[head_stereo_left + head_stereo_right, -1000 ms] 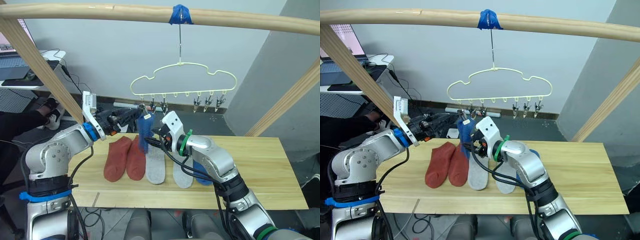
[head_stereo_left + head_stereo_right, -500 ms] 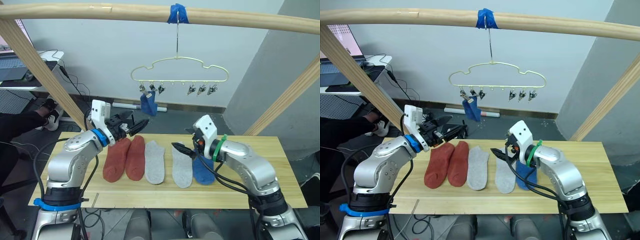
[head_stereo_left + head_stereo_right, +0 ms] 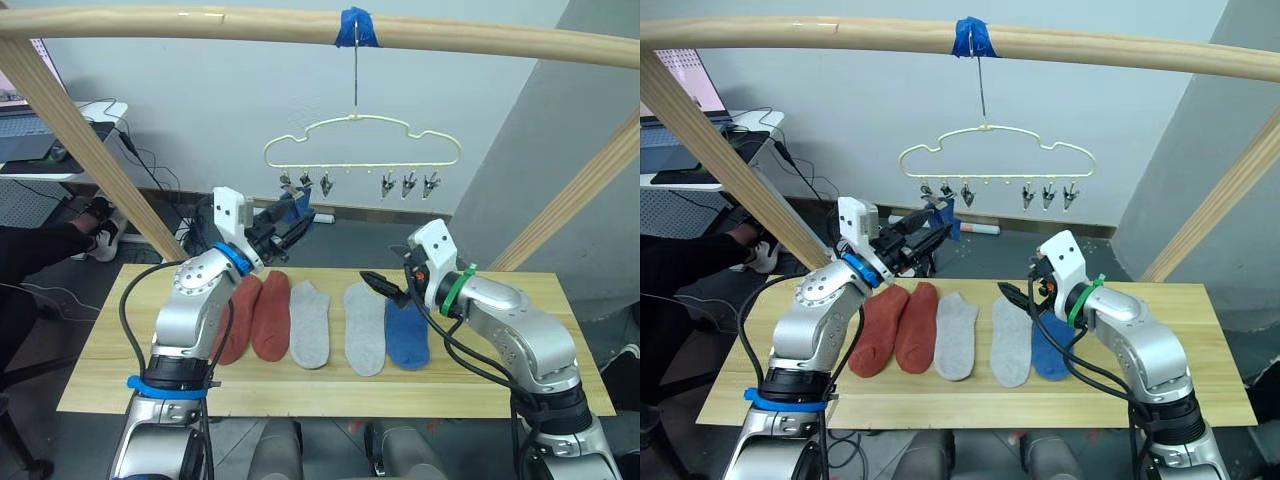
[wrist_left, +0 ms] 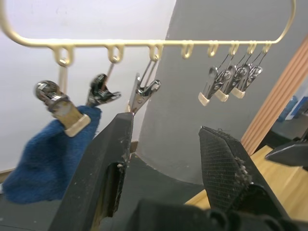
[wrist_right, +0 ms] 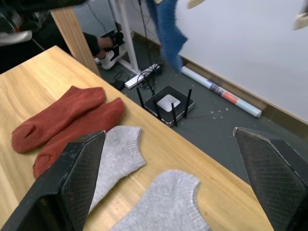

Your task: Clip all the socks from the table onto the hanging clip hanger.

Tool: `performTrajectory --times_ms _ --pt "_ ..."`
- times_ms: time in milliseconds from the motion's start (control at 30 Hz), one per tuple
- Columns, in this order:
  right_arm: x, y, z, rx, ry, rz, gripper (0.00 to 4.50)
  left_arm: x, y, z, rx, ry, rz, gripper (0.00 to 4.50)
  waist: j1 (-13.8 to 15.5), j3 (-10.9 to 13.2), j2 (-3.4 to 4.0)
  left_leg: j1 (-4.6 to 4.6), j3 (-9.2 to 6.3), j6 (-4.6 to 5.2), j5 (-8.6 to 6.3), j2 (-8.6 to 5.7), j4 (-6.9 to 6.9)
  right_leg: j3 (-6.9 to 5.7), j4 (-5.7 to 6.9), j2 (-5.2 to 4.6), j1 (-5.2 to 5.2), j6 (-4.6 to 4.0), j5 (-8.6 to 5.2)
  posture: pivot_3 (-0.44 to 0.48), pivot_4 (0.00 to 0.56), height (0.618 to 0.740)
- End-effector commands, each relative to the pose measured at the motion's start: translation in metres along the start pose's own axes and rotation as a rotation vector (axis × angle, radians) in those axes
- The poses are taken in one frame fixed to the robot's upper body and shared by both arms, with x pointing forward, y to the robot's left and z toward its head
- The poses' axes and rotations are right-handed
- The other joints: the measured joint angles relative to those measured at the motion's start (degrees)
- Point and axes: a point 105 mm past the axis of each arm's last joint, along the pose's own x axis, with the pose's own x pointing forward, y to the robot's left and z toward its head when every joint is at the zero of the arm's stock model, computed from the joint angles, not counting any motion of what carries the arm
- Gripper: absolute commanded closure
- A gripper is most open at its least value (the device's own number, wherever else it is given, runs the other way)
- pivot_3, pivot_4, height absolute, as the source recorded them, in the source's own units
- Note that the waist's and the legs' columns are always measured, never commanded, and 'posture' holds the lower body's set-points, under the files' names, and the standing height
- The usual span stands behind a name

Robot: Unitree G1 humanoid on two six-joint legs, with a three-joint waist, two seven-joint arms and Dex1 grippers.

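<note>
The pale yellow-green clip hanger point(image 3: 360, 166) hangs from the top pole. One blue sock point(image 4: 48, 154) dangles from a clip at its left end, while the other silver clips point(image 3: 408, 185) hold nothing. My left gripper point(image 3: 292, 226) is raised just below that sock, open and empty. Five socks lie in a row on the table point(image 3: 520, 380): two rust-red point(image 3: 255, 318), two light grey point(image 3: 311, 323) and a blue one point(image 3: 407, 334). Above the right grey sock point(image 3: 365, 328), my right gripper point(image 3: 385, 287) hovers open with nothing in it.
Thick wooden poles point(image 3: 90, 150) frame the table, the top one carrying blue tape point(image 3: 358, 28) at the hook. A black router point(image 5: 168, 103) sits on the floor behind the table. A desk with devices point(image 3: 40, 130) stands at the far left.
The right gripper let go of the blue sock, which now hangs clipped. The right gripper withdrew to the right over the table. The left one dropped, then rose toward the hanger's left clips.
</note>
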Motion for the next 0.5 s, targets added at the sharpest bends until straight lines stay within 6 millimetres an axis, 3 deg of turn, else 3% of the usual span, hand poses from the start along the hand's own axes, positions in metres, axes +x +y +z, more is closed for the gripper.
performTrajectory --times_ms 33,500 --pt "-0.003 0.002 0.016 -0.027 -0.056 0.001 0.00 0.011 0.002 0.011 0.053 -0.049 0.015 2.07 0.0 0.0 0.00 0.00 0.00 0.00 0.00 0.00 0.01 0.00 0.00 0.00 0.00 0.00 0.00 -0.020 0.177 0.740" --pt "-0.002 0.000 0.019 -0.033 -0.057 -0.015 0.00 0.042 0.032 -0.005 0.139 -0.037 0.145 2.07 -0.1 0.0 0.00 -0.02 0.00 0.00 0.00 -0.02 0.04 -0.01 0.01 0.01 0.01 0.00 0.00 -0.045 0.179 0.740"
